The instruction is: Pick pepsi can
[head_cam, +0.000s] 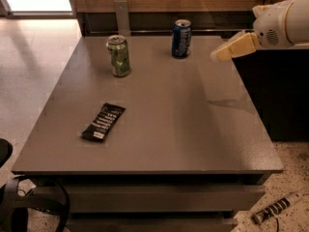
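Observation:
The pepsi can point(181, 38) is dark blue with a silver top and stands upright near the far edge of the grey table point(159, 115), right of centre. My gripper point(219, 54) comes in from the right on a white arm and hovers above the table. It is to the right of the pepsi can and a little nearer to me, apart from it. Nothing is in it.
A green can point(119, 55) stands upright at the far left of the table. A black snack bar wrapper point(103, 121) lies flat at the left middle. A wooden wall with a metal rail runs behind the table. A dark cabinet stands to the right.

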{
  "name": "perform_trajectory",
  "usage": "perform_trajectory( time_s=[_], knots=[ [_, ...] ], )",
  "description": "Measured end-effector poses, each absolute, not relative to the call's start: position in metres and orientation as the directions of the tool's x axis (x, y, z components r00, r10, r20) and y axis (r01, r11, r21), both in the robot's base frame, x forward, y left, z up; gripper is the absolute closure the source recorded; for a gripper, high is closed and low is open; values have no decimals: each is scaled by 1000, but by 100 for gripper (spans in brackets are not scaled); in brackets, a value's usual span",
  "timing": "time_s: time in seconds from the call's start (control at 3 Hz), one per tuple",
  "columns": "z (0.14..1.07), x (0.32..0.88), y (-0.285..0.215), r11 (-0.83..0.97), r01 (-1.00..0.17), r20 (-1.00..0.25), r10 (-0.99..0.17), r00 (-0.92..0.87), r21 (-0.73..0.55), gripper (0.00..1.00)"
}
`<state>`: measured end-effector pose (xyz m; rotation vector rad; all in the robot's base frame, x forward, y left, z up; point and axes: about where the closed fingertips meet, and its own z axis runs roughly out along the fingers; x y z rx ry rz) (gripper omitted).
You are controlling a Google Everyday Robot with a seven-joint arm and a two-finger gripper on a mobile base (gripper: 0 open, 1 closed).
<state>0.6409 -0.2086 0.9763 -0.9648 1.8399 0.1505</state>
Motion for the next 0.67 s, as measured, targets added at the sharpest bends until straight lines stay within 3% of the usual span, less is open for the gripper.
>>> perform_trajectory(
  time_s=[0.33, 0.67],
  knots=[
    [982, 674, -210, 728, -617, -877, -465, -124, -299, 0],
    [982, 675, -209, 729, -616, -877, -464, -124, -298, 0]
  ],
)
